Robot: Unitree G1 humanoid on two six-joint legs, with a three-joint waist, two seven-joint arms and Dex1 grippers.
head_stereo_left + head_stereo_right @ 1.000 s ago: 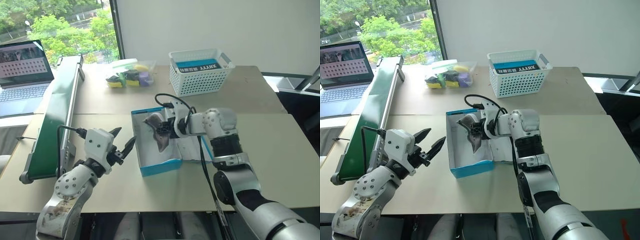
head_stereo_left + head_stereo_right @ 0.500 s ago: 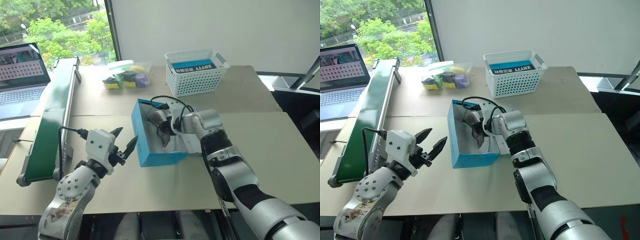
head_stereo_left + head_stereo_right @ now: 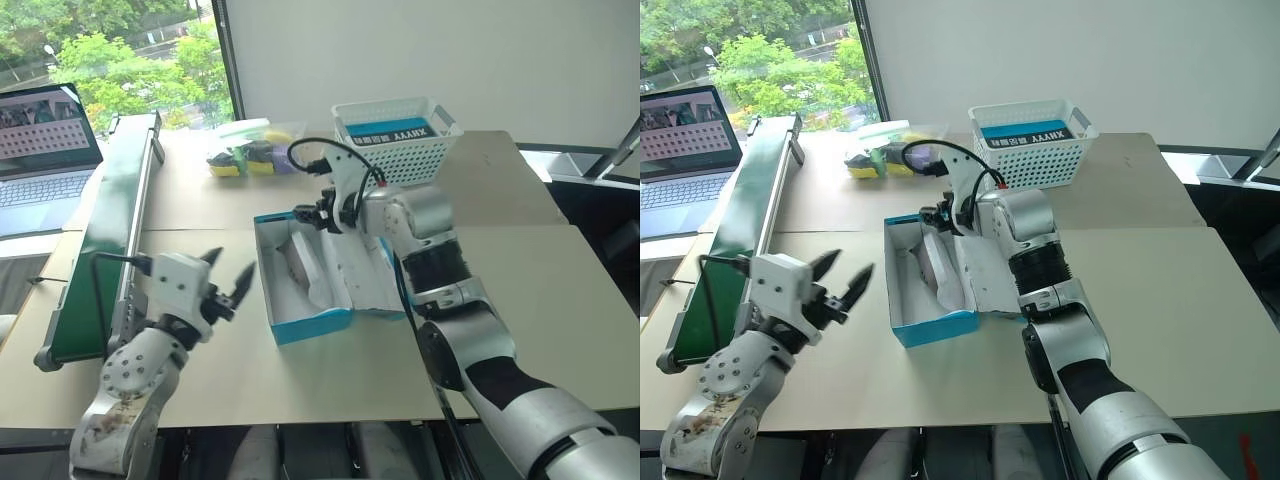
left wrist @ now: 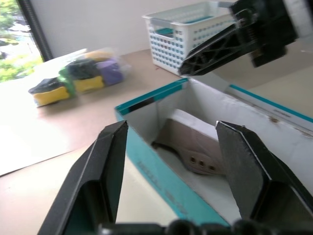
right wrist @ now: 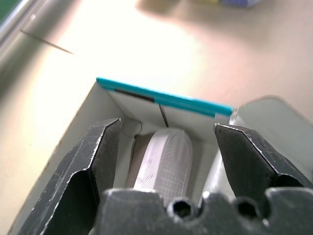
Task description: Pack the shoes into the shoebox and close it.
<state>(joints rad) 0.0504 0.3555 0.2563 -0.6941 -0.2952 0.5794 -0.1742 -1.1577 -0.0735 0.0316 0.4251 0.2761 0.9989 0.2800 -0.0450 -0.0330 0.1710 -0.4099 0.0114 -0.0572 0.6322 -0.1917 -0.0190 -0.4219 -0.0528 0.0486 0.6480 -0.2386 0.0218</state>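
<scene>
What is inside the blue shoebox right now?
Inside the shoebox, one grey-beige shoe lies on its side, pale sole showing. Only the bare white inside of the box shows beside it; a second shoe cannot be made out.

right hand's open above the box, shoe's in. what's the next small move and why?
Probably pull the right hand back clear of the shoebox and leave the lid open. A shoe lies on its side inside the shoebox, the hand holds nothing, and the flap stands partly raised at the box's right side. I can't tell whether both shoes are in.
</scene>
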